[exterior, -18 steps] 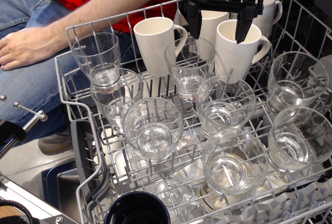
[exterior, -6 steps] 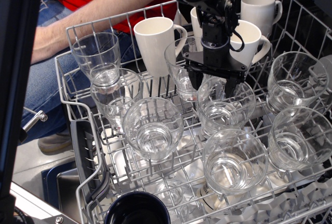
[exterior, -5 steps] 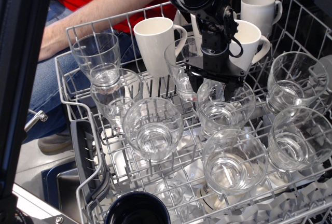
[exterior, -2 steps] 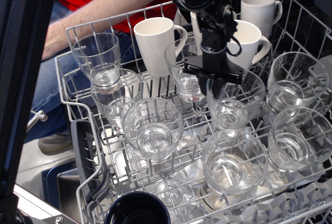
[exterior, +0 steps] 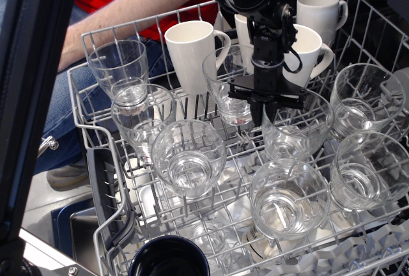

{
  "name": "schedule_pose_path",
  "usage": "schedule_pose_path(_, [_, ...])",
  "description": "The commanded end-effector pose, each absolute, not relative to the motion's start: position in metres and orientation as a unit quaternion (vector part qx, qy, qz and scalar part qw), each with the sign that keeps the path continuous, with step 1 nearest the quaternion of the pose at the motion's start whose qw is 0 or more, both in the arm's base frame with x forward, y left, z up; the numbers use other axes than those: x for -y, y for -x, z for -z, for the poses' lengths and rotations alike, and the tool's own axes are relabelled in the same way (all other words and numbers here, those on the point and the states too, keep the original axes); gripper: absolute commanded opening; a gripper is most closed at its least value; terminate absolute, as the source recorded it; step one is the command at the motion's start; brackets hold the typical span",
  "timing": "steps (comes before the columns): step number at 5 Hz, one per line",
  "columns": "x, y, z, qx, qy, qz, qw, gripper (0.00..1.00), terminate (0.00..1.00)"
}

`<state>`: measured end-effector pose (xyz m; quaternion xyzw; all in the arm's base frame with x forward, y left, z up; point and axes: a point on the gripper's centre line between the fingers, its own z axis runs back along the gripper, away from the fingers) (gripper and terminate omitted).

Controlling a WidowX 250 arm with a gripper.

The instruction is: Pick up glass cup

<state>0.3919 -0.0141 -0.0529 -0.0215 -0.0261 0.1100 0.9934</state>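
Note:
My gripper (exterior: pixel 267 111) hangs from the black arm in the middle of the dishwasher rack. It is shut on the near-left rim of a clear wide glass cup (exterior: pixel 300 132). The cup is raised a little off the rack wires and tilted, between the white mugs and the front tumblers. Several similar glass cups sit in the rack around it: one (exterior: pixel 190 158) to the left, one (exterior: pixel 287 199) in front, and two on the right (exterior: pixel 369 170) (exterior: pixel 364 100). The fingertip inside the cup is hard to make out.
A taller clear glass (exterior: pixel 229 84) stands just left of the gripper. White mugs (exterior: pixel 192 49) (exterior: pixel 305 52) (exterior: pixel 319 11) stand behind. The grey wire rack (exterior: pixel 86 119) encloses everything. A person's arm (exterior: pixel 147 1) lies behind the rack. A dark post (exterior: pixel 32 97) blocks the left foreground.
The gripper came down from above the mugs onto the middle glass cup and shut on its rim. It has lifted the cup slightly up and to the right.

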Motion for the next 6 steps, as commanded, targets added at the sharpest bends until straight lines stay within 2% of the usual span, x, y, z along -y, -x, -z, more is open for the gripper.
schedule_pose_path(1, [0.016, -0.425, -0.046, 0.05, 0.059, -0.12, 0.99, 0.0, 0.0])
schedule_pose_path(2, [0.022, -0.417, -0.07, 0.03, 0.079, -0.116, 0.99, 0.0, 0.0])
schedule_pose_path(4, [0.018, -0.406, -0.114, -0.001, 0.066, -0.1, 0.993, 0.0, 0.0])
schedule_pose_path(5, [0.015, -0.407, -0.13, 0.003, 0.067, -0.087, 0.994, 0.0, 0.0])
schedule_pose_path(6, [0.005, -0.405, -0.14, 0.012, 0.069, -0.059, 0.996, 0.0, 1.0])
